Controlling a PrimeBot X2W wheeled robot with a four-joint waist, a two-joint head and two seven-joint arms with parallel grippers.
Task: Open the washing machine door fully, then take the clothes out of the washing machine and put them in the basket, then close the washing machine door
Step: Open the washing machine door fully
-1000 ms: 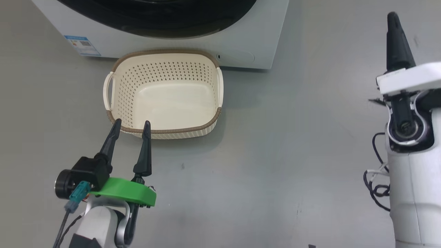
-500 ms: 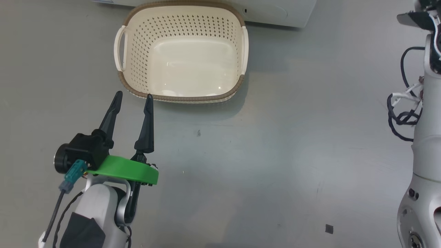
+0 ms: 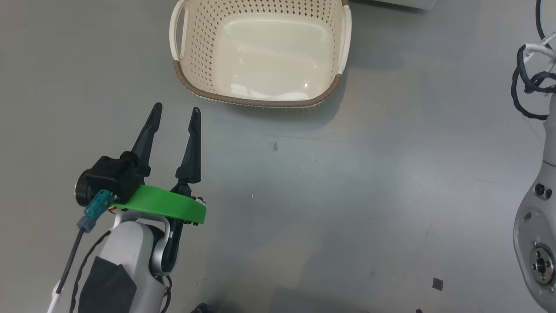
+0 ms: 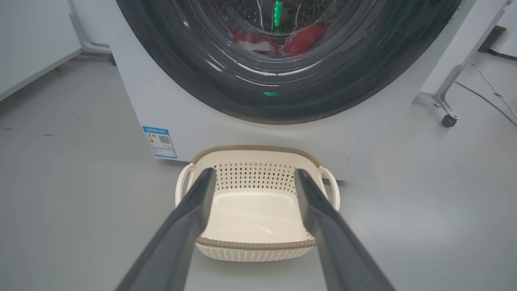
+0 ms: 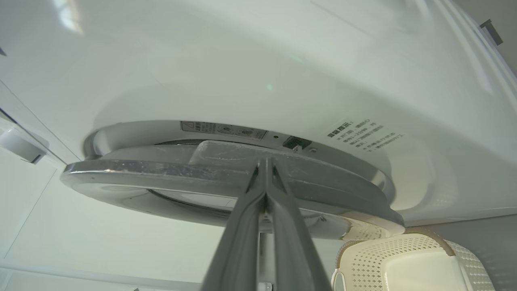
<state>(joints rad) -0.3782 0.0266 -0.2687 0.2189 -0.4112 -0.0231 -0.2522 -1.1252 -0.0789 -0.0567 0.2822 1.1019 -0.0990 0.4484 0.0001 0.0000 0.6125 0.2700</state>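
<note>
The cream basket (image 3: 256, 102) stands empty on the grey floor, just in front of the white washing machine (image 4: 202, 125). The washing machine door (image 4: 226, 93), black-rimmed, sits against the machine's front, and the red clothes (image 4: 303, 38) show through its glass. My left gripper (image 3: 177, 108) hovers open and empty a little short of the basket's near rim, pointing at it. In the right wrist view my right gripper (image 5: 265, 161) is shut, its tips at the edge of the door's rim (image 5: 161, 169). I cannot tell whether they touch it.
My pale right forearm (image 3: 538, 226) with looped black cables (image 3: 527, 82) runs along the right edge. A wheeled stand leg (image 4: 448, 117) is right of the machine and a white cabinet (image 4: 32, 40) is to its left. Open floor lies right of the basket.
The head camera has tilted down, so the machine and my right gripper have slid out past the top of the view. My left gripper has stayed open.
</note>
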